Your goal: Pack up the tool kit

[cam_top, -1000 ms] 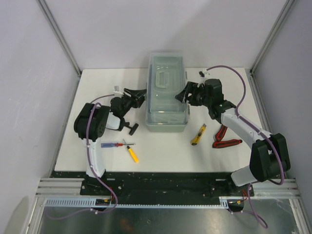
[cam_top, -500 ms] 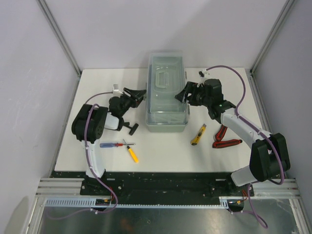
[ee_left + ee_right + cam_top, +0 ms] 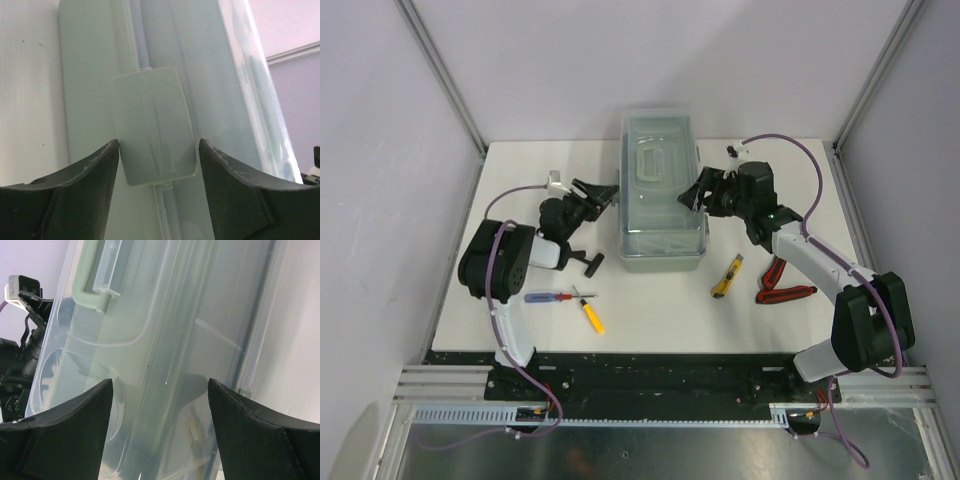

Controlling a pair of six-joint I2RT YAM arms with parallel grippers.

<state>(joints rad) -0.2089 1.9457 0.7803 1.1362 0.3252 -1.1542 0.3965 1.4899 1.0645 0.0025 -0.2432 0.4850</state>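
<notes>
The sage-green tool kit box (image 3: 663,195) with its clear lid down stands at the table's middle back. My left gripper (image 3: 604,195) is open at the box's left side. In the left wrist view its jaws (image 3: 159,150) stand either side of the box's green latch (image 3: 152,125) without touching it. My right gripper (image 3: 697,192) holds the box at its right side. In the right wrist view (image 3: 160,390) it faces the clear lid (image 3: 150,340) and the green handle (image 3: 92,290). Only my left gripper is empty.
On the table lie a black-headed hammer (image 3: 588,262), a blue and red screwdriver (image 3: 548,297), a yellow screwdriver (image 3: 591,317), a yellow knife (image 3: 726,277) and red pliers (image 3: 783,283). Grey walls close in the table's left, back and right.
My left arm's elbow has swung to the left and its gripper has crept a little farther along the box's left side. The right arm has hardly moved.
</notes>
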